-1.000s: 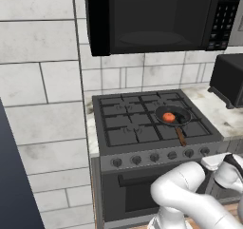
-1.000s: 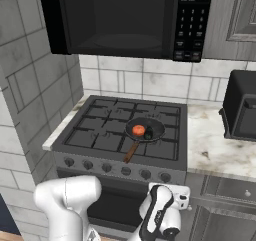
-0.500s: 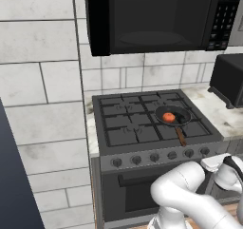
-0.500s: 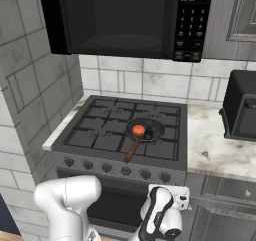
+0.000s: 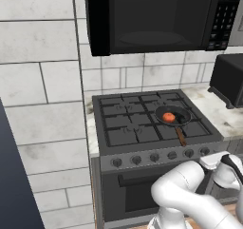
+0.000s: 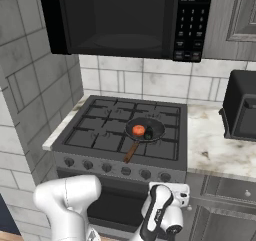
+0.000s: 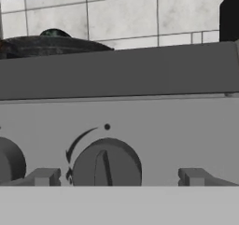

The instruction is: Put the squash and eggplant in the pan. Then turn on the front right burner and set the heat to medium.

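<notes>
Overhead, a black microwave (image 5: pixel 152 16) above a dark gas stove (image 6: pixel 125 130) set into a marble table (image 6: pixel 212 147), with a black toaster oven (image 6: pixel 242 107) at the right end. On the front right burner (image 6: pixel 150 137), the pan (image 6: pixel 145 130) with its wooden handle (image 6: pixel 131 151) pointing toward the knob row; inside it, an orange squash (image 6: pixel 138 130) beside a dark eggplant (image 6: pixel 148 133), touching. Down at the stove front, the gripper (image 7: pixel 119 177) with fingers (image 7: pixel 44 176) spread wide apart, straddling a round grey knob (image 7: pixel 106 165) without touching it, pointer about upright.
</notes>
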Robot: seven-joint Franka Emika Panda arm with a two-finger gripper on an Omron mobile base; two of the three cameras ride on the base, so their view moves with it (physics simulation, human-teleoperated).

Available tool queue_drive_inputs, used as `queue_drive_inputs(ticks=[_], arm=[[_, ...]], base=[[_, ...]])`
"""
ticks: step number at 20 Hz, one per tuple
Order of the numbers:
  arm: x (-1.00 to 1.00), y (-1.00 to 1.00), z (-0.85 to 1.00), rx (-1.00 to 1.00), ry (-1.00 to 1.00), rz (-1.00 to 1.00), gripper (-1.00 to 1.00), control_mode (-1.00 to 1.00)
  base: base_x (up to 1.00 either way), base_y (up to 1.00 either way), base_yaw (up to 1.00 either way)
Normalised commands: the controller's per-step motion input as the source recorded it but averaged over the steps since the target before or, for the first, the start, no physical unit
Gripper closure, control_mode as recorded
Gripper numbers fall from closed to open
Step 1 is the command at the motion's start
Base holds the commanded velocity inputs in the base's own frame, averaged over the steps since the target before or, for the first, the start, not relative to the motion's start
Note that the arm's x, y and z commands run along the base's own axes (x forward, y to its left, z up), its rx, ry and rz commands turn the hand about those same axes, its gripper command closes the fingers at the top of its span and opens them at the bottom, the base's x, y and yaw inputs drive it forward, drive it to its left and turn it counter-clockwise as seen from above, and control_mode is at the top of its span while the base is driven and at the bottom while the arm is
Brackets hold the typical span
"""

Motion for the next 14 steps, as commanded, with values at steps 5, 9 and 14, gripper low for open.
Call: queue_drive_inputs(ticks=[5, 9, 14], arm=[[0.08, 0.1, 0.0, 0.0, 0.0, 0.0, -1.0, -1.0], [0.02, 0.04, 0.0, 0.0, 0.0, 0.0, -1.0, -1.0], [0.13, 0.0, -0.06, 0.0, 0.0, 0.0, -1.0, -1.0]], base=[[0.0, 0.0, 0.0], [0.0, 0.0, 0.0], [0.0, 0.0, 0.0]])
